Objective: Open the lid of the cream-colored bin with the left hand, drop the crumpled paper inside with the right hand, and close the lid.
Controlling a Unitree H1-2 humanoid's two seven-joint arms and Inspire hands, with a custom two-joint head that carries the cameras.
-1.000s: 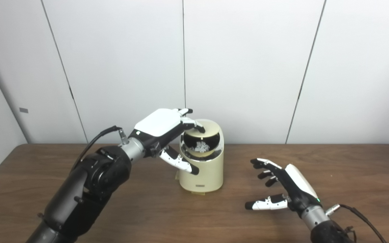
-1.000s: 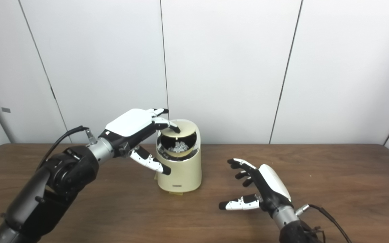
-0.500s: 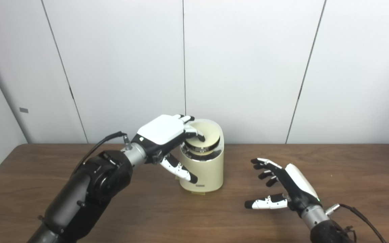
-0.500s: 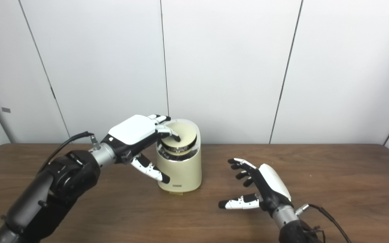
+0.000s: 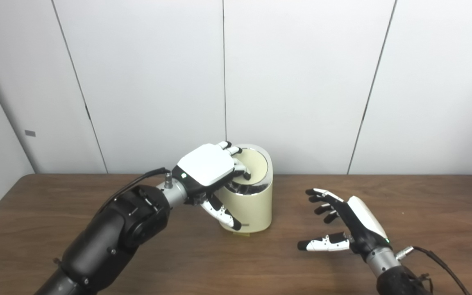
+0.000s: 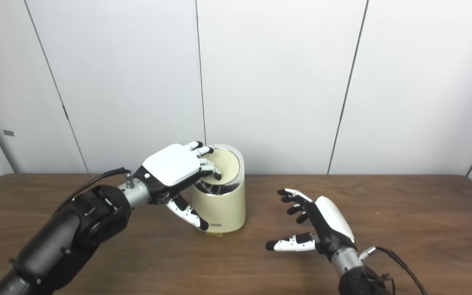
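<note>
The cream-colored bin [image 5: 253, 209] stands on the wooden table [image 5: 39, 205] at mid-depth. Its round lid [image 5: 257, 165] is pushed down, almost flat, with a thin chrome gap showing at the front rim. My left hand [image 5: 207, 168] lies on the lid's left part, fingertips [image 5: 244, 175] pressing on it, thumb hanging free in front of the bin wall. It grips nothing. My right hand [image 5: 348, 221] is open and empty, low over the table to the right of the bin. The crumpled paper is hidden inside the bin.
A small yellow tab [image 5: 242, 234] sticks out from under the bin's front. White wall panels stand close behind the table. Cables [image 5: 436, 258] run from both wrists.
My left hand has moved down with the lid, swinging it from wide open to nearly shut. The paper inside is no longer visible. The right hand has barely moved.
</note>
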